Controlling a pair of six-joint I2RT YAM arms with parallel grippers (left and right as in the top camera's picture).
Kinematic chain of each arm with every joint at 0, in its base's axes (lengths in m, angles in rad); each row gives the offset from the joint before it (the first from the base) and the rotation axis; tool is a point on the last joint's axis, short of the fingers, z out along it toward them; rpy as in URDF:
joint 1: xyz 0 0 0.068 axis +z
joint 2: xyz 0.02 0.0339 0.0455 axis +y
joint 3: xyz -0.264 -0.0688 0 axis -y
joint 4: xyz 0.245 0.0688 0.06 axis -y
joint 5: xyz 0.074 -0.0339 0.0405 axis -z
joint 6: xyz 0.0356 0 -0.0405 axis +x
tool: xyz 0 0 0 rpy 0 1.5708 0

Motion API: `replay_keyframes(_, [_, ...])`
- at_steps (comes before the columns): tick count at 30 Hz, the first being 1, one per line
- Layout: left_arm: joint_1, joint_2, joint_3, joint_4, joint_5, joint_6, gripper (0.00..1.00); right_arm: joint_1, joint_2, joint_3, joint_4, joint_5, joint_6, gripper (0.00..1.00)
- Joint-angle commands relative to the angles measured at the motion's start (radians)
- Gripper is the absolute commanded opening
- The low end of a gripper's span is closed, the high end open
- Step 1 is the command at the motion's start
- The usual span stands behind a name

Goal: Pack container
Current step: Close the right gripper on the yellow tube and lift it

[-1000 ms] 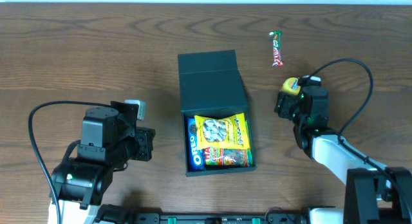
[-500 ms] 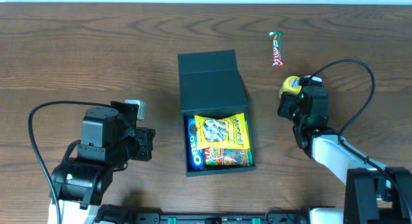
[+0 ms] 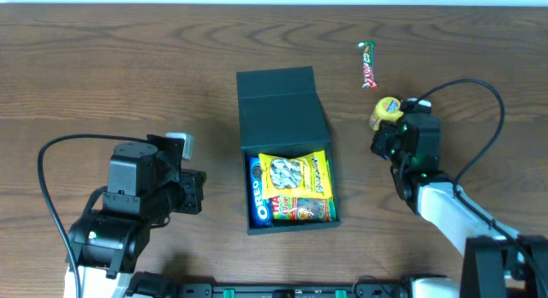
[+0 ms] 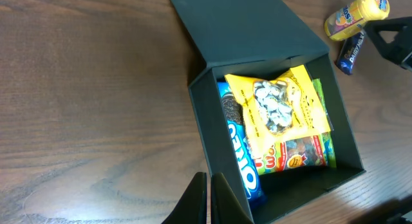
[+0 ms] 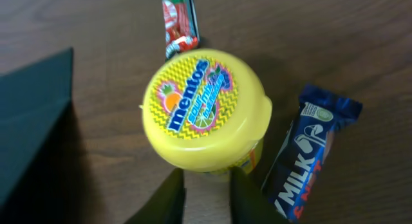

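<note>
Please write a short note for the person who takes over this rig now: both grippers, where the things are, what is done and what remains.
Left gripper: shut, empty, beside the open container.
Right gripper: at the yellow Mentos tub; grip cannot be told.
Done: Oreo pack, yellow packet, gummy packet are in the container.
To do: Mentos tub, blue milk bar, red-green bar lie on the table.

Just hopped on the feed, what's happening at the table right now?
The container lies open mid-table with an Oreo pack and a yellow snack bag already inside. The right gripper is down at the yellow Mentos tub, fingers by its lid; whether it grips isn't clear. A blue Milk bar and a red candy bar wait on the table. The left gripper sits shut, holding nothing.
</note>
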Motion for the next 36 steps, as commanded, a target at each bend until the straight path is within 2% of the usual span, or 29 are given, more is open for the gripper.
replay_keyframes(1, [0.003,-0.005,0.021,0.0,-0.008,0.018,0.06,0.001,-0.043,0.012,-0.014,0.0,0.003,0.22])
replay_keyframes(4, [0.003,-0.005,0.021,0.0,-0.007,0.018,0.06,0.001,-0.053,0.012,-0.024,0.0,0.003,0.22])
replay_keyframes(5, [0.003,-0.005,0.021,0.0,-0.007,0.018,0.06,0.001,-0.053,0.012,-0.026,0.0,0.003,0.28])
replay_keyframes(6, [0.003,-0.005,0.021,0.0,-0.007,0.018,0.06,0.001,-0.053,0.012,-0.036,0.0,0.003,0.47])
replay_keyframes(8, [0.003,-0.005,0.021,0.0,-0.007,0.018,0.06,0.002,-0.053,0.012,-0.069,0.0,0.003,0.72])
replay_keyframes(9, [0.003,-0.005,0.021,0.0,-0.007,0.018,0.06,0.002,-0.052,0.011,-0.083,0.0,0.003,0.81])
replay_keyframes(11, [0.003,-0.005,0.021,0.0,-0.007,0.023,0.06,0.002,-0.051,0.011,-0.092,0.0,-0.001,0.85])
replay_keyframes(21, [0.003,-0.005,0.021,0.0,-0.026,0.026,0.06,0.001,0.086,0.014,0.071,0.005,-0.02,0.87])
replay_keyframes(28, [0.003,-0.005,0.021,0.008,-0.034,0.026,0.05,0.002,0.192,0.09,0.085,0.005,-0.027,0.84])
replay_keyframes(31, [0.003,-0.005,0.021,0.008,-0.034,0.026,0.06,0.002,0.211,0.118,0.082,0.005,-0.029,0.79])
replay_keyframes(36, [0.003,-0.005,0.021,0.012,-0.034,0.026,0.05,0.002,0.223,0.132,0.068,0.005,-0.035,0.6])
